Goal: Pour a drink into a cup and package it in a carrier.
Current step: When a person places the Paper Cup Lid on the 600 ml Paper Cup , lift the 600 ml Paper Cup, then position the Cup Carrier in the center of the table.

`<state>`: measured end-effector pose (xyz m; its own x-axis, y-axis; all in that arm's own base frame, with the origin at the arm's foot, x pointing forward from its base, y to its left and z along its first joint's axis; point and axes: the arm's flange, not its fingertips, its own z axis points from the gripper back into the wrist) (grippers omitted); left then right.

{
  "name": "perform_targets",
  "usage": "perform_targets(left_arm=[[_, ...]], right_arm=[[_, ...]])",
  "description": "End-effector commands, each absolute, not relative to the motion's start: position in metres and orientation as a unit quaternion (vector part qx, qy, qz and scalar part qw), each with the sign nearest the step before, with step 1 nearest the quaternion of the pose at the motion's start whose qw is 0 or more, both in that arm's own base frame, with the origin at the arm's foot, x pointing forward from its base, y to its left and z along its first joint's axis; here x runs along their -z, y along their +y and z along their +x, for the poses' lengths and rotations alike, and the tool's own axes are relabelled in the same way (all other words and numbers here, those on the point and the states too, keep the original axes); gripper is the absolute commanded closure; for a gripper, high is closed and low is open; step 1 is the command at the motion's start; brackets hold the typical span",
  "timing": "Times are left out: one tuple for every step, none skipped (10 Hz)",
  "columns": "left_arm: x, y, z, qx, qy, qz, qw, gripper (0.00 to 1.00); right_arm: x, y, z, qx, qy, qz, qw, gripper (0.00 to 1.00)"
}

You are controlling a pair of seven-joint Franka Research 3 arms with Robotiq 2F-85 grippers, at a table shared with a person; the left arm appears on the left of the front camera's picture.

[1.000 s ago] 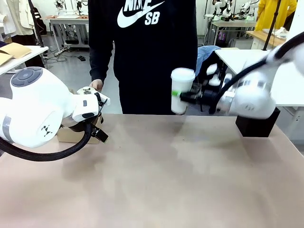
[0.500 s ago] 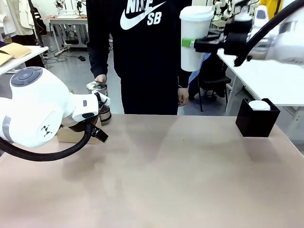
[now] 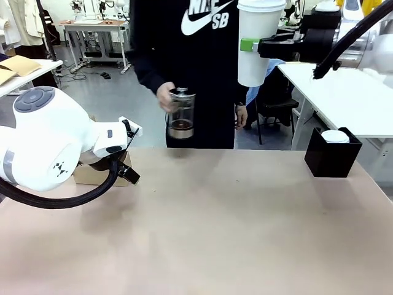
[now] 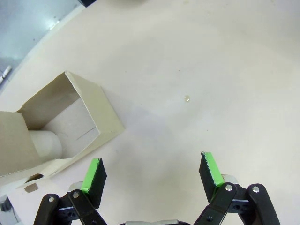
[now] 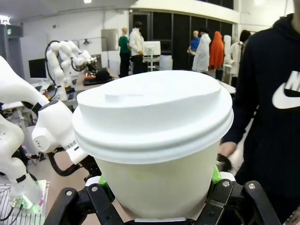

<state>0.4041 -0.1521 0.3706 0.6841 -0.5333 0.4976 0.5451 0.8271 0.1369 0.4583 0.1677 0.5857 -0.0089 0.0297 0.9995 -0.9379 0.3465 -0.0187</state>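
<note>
Front: right claw (image 3: 253,45) grips the tall white lidded paper cup (image 3: 261,24) high above the beige surface (image 3: 233,233), we judge to present it. A person's hand (image 3: 164,97) holds the clear glass pitcher of dark drink (image 3: 182,117).
Left wrist: left claw (image 4: 152,171) open, empty, beside the brown cardboard carrier (image 4: 105,112).
Right wrist: lid on.

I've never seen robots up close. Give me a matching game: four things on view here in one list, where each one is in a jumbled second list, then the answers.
Things:
1. cup
2. pitcher
3. carrier
4. black box

Places:
A. in the person's hand
B. on the table, far right side
C. clamped in the right gripper, high above the table
D. on the table beside the open left gripper

Pairs: 1-C, 2-A, 3-D, 4-B
</note>
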Motion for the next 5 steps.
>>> perform_targets(left_arm=[[-0.3704,-0.1515,0.4038,0.294,-0.268,-0.012,0.918,0.0],[-0.3704,-0.1515,0.4038,0.294,-0.268,-0.012,0.918,0.0],[-0.3704,-0.1515,0.4038,0.294,-0.268,-0.012,0.918,0.0],[-0.3704,-0.1515,0.4038,0.294,-0.268,-0.012,0.918,0.0],[-0.3704,-0.1515,0.4038,0.294,-0.268,-0.012,0.918,0.0]], right_arm=[[-0.5941,0.1685,0.4542,-0.419,-0.584,0.385,0.579,0.16],[-0.5941,0.1685,0.4542,-0.419,-0.584,0.385,0.579,0.16],[-0.5941,0.1685,0.4542,-0.419,-0.584,0.385,0.579,0.16],[-0.5941,0.1685,0.4542,-0.419,-0.584,0.385,0.579,0.16],[-0.5941,0.1685,0.4542,-0.419,-0.584,0.385,0.579,0.16]])
